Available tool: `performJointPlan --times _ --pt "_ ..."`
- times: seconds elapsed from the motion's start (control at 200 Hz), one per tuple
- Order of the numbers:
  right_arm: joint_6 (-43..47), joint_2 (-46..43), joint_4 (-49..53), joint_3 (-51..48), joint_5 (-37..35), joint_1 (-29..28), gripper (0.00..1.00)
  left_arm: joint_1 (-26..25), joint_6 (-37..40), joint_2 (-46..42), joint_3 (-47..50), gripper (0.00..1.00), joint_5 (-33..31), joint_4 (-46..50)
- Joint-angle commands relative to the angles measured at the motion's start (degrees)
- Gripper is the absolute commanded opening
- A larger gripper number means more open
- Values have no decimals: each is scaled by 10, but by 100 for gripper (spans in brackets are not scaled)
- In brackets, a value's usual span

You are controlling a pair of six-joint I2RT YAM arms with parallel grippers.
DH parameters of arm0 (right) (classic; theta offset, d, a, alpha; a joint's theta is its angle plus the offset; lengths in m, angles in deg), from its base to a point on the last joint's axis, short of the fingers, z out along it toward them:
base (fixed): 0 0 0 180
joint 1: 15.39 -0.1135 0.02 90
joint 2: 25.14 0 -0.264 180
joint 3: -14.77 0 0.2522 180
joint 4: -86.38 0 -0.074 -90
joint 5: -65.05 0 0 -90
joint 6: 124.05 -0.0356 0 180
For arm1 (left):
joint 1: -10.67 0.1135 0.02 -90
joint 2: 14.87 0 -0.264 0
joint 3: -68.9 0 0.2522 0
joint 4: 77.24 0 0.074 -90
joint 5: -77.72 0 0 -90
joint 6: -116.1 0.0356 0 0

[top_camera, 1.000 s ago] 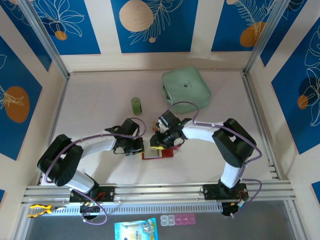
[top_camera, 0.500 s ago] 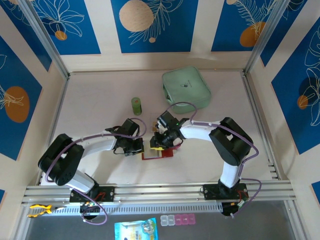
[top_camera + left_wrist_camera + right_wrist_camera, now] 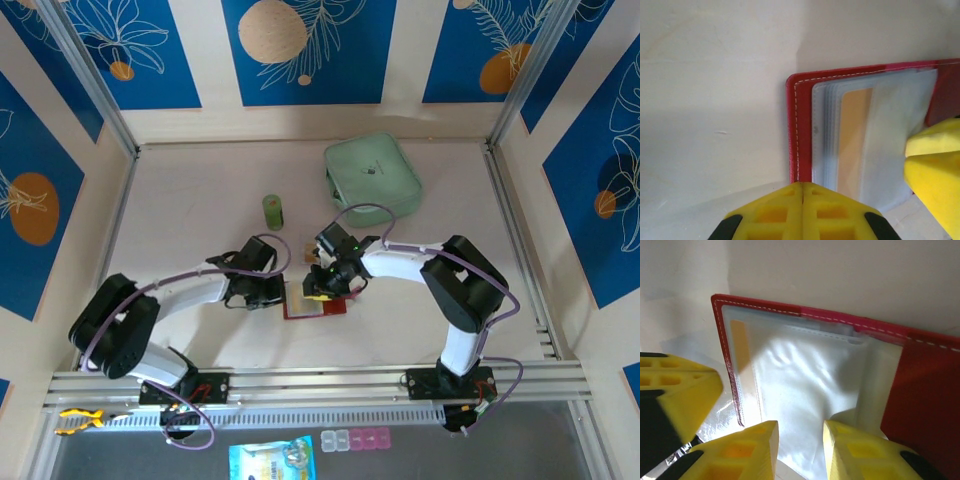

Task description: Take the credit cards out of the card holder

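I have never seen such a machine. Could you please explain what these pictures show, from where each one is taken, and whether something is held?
These are two robot arms bolted at the near edge of a table. One picture looks down from above. The other two come from small cameras on the wrists, so you see each hand's yellow fingers close up. The left hand is shut, at the edge of the open red card holder. The right hand has its fingers apart over the clear sleeves. A tan credit card sits inside a sleeve. Farther back lie a mint-green pouch and a small green cylinder. Neither hand clearly holds anything.
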Motion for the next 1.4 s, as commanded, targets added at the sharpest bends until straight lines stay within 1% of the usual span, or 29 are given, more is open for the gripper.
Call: performJointPlan --times 0.0,0.265,0.44,0.59,0.7,0.855,1.04,1.245,1.396 --pt "7 -15 21 -15 -9 3 31 -4 7 -21 -16 6 -14 22" --pt "7 -14 14 -22 -7 6 31 -5 -7 -31 -31 14 24 -11" --pt "-2 -15 -8 -37 9 16 30 -8 -46 -20 -19 23 65 -70" --pt "-10 -14 -32 -50 25 22 29 -15 -62 -2 -12 29 80 -99" --pt "-15 -13 -46 -55 35 25 28 -19 -80 8 -1 29 87 -127" --pt "-17 -14 -49 -56 39 28 28 -22 -87 15 0 29 70 -108" --pt "-22 -25 -57 -66 38 29 27 -28 -93 29 -3 29 87 -127" --pt "-20 -40 -49 -66 33 32 27 -33 -105 39 -6 28 94 -148" --pt "-11 -66 -24 -63 20 36 27 -34 -110 41 -16 28 97 -152"
